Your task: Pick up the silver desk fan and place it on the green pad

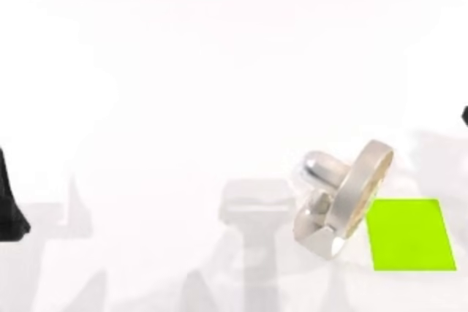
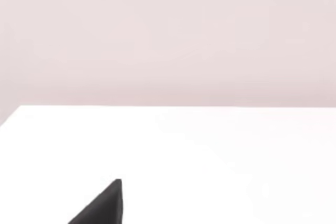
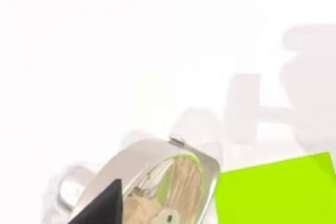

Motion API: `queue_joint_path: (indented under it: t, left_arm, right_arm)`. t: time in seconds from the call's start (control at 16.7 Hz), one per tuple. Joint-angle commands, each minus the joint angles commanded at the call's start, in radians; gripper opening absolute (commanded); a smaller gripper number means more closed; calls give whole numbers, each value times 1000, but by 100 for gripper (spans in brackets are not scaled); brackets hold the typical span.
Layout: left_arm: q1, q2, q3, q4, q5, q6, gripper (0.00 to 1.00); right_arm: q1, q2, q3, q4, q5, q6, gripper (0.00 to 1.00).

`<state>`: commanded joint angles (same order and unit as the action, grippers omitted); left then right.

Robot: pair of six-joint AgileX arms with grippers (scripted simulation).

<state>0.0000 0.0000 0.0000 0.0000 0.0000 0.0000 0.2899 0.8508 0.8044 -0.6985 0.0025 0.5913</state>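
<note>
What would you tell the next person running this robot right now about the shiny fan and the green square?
Left arm: parked at the table's left edge, far from the job.
Right arm: just a sliver shows at the table's right edge; its wrist camera looks down on the fan and pad.
Silver desk fan: on the table, right of centre, tilted, not held by either gripper. It sits just left of the green pad, its ring at the pad's near edge.
Done: nothing yet; the fan is not on the pad.
Left: grasp the fan, probably with the right arm, lift it and set it on the pad.
</note>
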Motion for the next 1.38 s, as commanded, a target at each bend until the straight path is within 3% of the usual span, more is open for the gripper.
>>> queue_joint_path:
  t: [0.42, 0.72, 1.14, 1.38]
  left_arm:
    - [0, 0, 0, 0, 0, 0, 100]
    - [0, 0, 0, 0, 0, 0, 100]
    - [0, 0, 0, 0, 0, 0, 100]
    - [0, 0, 0, 0, 0, 0, 100]
  right_arm:
    - [203, 659, 601, -485, 0, 415, 100]
    - [293, 927, 848, -700, 0, 595, 100]
    - [304, 970, 885, -737, 0, 626, 100]
    - [307, 970, 815, -671, 0, 624, 100]
